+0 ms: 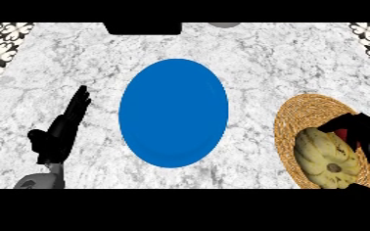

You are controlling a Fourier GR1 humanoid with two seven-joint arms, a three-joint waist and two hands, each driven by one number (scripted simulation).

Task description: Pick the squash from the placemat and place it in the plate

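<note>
Marble counter (86, 54) fills the view. At four o'clock the squash (325, 156) lies on the woven placemat (303, 110), with the right hand (354, 125) over its far edge, and whether it grips cannot be told. At eight o'clock the left hand (61, 129) rests open, fingers straight and pressed together. The blue plate (173, 112) sits at centre.

The counter (267, 63) is white marble veined in grey. The plate (173, 112) at its middle is plain blue. The placemat (303, 110) at the right edge is golden-brown weave; the squash (325, 154) is pale yellow, ribbed darker. The left hand (61, 129) and right hand (354, 126) are black.
</note>
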